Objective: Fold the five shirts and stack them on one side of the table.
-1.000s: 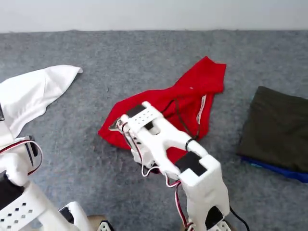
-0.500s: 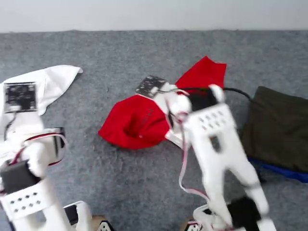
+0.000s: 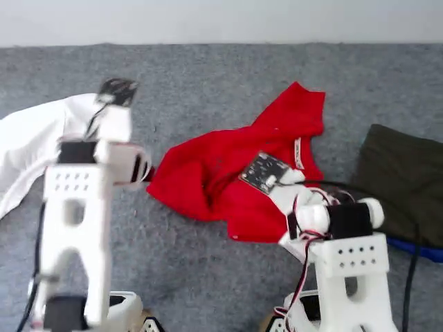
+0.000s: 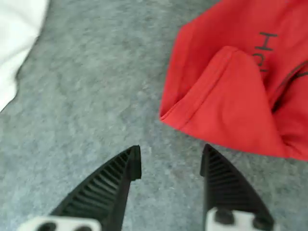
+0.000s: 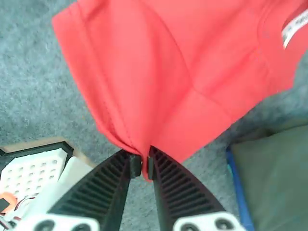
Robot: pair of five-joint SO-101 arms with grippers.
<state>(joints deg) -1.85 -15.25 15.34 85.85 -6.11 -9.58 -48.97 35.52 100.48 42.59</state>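
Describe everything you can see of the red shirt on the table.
The red shirt is soft cloth, crumpled and unfolded, lying mid-table on the grey surface. A white label shows at its neck, and there is dark print on it. The right hand is shut on one hemmed edge; the open left hand hangs beside another, not touching.

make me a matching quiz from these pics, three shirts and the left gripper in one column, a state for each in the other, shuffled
Column one
1. red shirt
2. white shirt
3. dark shirt
4. left gripper

Column two
A. open, over the bare grey table
B. folded flat
C. edge pinched in the right gripper
D. lying unfolded, in no gripper

Pairs: 1-C, 2-D, 3-B, 4-A
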